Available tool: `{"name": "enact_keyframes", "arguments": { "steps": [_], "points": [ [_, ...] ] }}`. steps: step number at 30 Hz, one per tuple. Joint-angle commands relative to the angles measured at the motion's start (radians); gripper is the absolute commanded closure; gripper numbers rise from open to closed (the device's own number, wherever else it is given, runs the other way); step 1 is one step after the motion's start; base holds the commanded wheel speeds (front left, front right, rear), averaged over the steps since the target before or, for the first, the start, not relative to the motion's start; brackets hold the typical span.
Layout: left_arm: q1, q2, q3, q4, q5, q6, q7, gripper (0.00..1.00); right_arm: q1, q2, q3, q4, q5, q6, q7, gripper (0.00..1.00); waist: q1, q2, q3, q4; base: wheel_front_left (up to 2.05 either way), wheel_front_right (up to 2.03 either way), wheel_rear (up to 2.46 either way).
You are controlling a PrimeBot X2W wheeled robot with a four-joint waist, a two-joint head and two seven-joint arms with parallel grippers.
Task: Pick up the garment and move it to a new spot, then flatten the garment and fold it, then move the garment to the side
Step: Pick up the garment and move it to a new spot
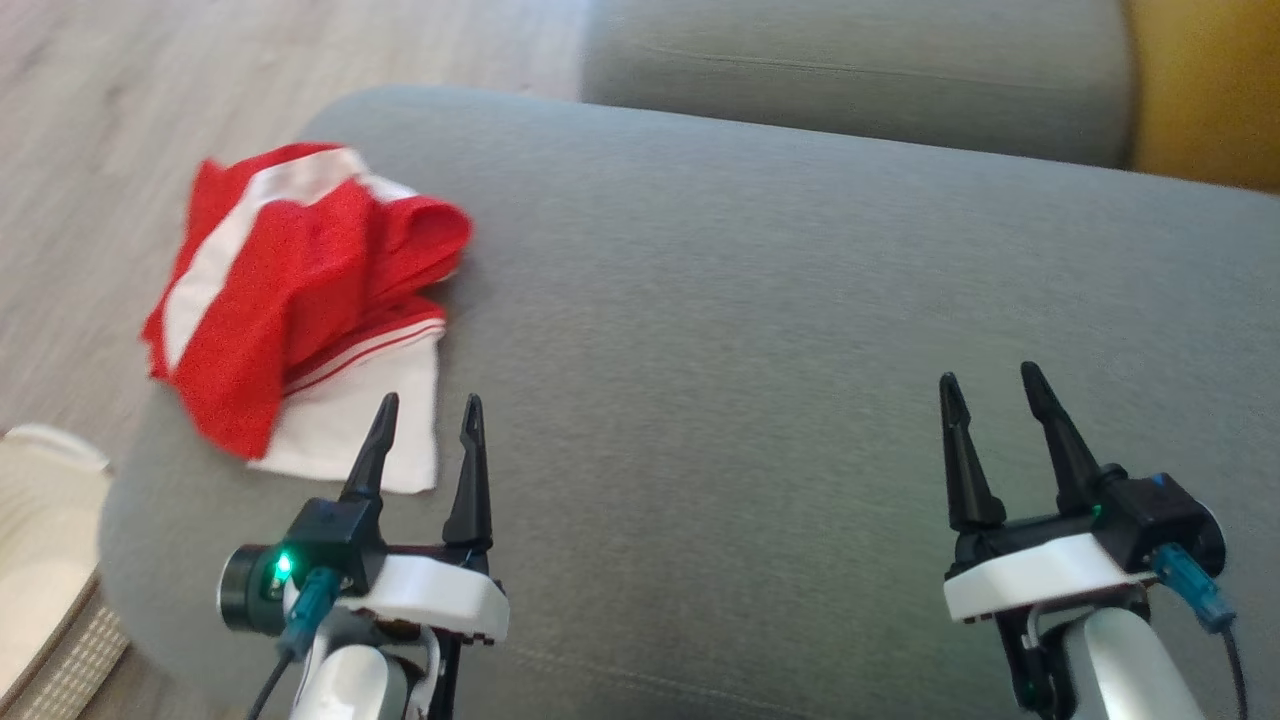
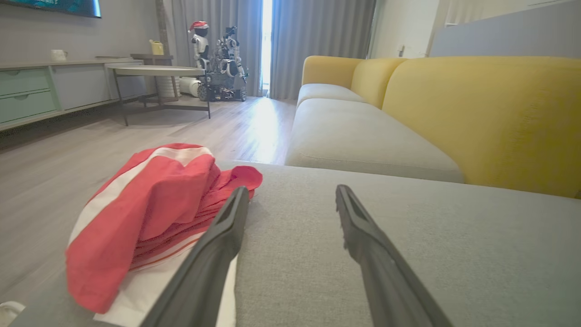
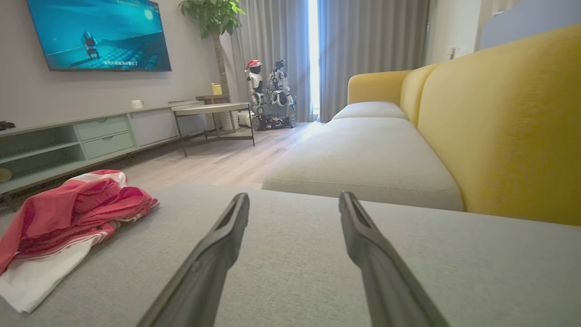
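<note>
Red-and-white garment point(image 1: 300, 290): crumpled heap at left edge of grey sofa cushion point(image 1: 760, 330), red part overhanging toward floor point(image 1: 80, 150)
Left pincer point(image 1: 430, 402): jaws wide, empty, at near corner of white hem point(image 1: 350, 440); right pincer point(image 1: 990, 372): jaws wide, empty, well apart from garment
Expect light, limp, thin fabric; no fragility, likely to drape and slide once lifted
Take hold at white hem nearest left pincer or at raised red fold point(image 1: 420, 235); pinch single layer edge so you avoid dragging whole heap off cushion
</note>
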Motion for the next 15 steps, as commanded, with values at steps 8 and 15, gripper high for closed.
{"name": "enact_keyframes", "arguments": {
  "steps": [8,15],
  "points": [
    [-0.032,-0.003,0.056,-0.048,-0.001,0.004,-0.008,0.00,-0.034,-0.007,0.043,-0.033,-0.005,-0.001,-0.005,0.00,0.0000,0.0000,0.017,0.151,0.00,0.00,0.00],
    [-0.027,-0.003,0.069,-0.058,-0.020,0.010,-0.008,0.00,-0.033,-0.007,0.057,-0.031,-0.004,-0.001,-0.004,0.00,0.0000,0.0000,0.019,0.209,0.00,0.00,0.00]
  ]
}}
